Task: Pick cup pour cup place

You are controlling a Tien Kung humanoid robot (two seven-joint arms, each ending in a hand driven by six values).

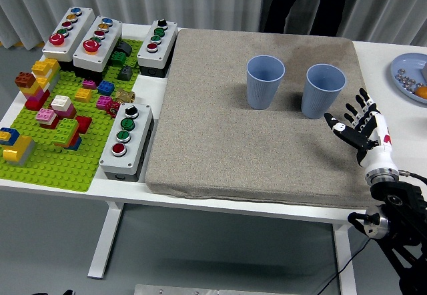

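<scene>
One right hand (359,127) hovers at the mat's (220,155) near right, fingers spread and empty, palm turned toward the right cup (323,91) just beyond it, seemingly ready to grasp. Farther left, the second cup (265,81) stands upright, presumably to receive the pour.
</scene>
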